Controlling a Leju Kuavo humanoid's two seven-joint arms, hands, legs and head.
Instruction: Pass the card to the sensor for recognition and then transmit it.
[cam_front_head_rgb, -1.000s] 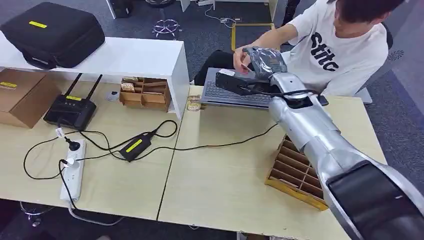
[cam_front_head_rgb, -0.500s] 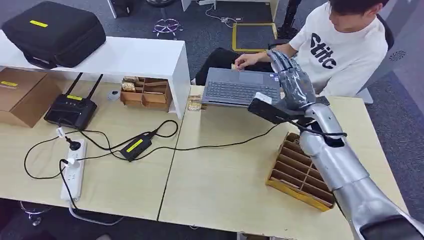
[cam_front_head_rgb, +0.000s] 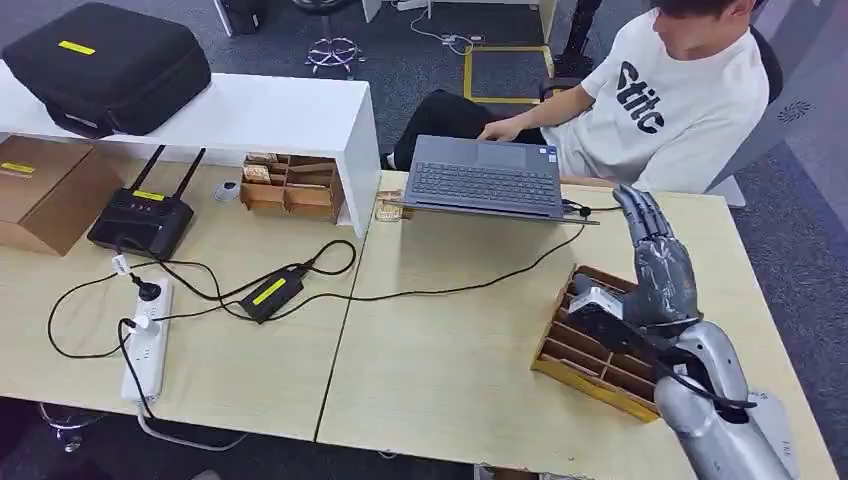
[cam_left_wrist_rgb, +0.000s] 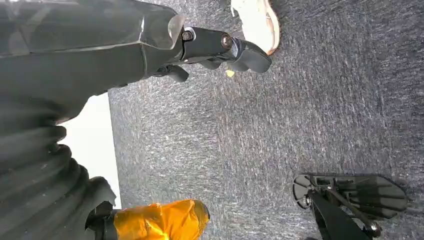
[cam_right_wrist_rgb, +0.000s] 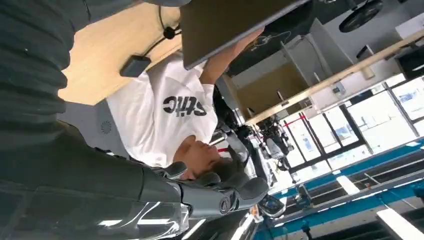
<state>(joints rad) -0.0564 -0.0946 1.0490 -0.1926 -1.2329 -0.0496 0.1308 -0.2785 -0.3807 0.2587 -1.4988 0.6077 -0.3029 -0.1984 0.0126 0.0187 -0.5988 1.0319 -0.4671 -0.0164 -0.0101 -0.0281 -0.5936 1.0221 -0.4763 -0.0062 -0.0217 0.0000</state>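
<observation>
Right hand (cam_front_head_rgb: 660, 272) open and empty, raised just above the wooden card tray (cam_front_head_rgb: 590, 345); nearer than the left.

person's head (cam_front_head_rgb: 715, 8) cut off above

Silver arm (cam_front_head_rgb: 715, 420), dark grey robot hand (cam_front_head_rgb: 655, 265), black cable

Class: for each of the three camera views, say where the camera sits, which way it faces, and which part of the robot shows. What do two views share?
Head view: high on the robot, facing down at the desk; right robot hand raised, fingers apart.
Left wrist view: behind the left robot hand, facing the carpet.
Right wrist view: behind the right robot hand, facing the person.
Shared: head and right wrist views both show person and laptop.
</observation>
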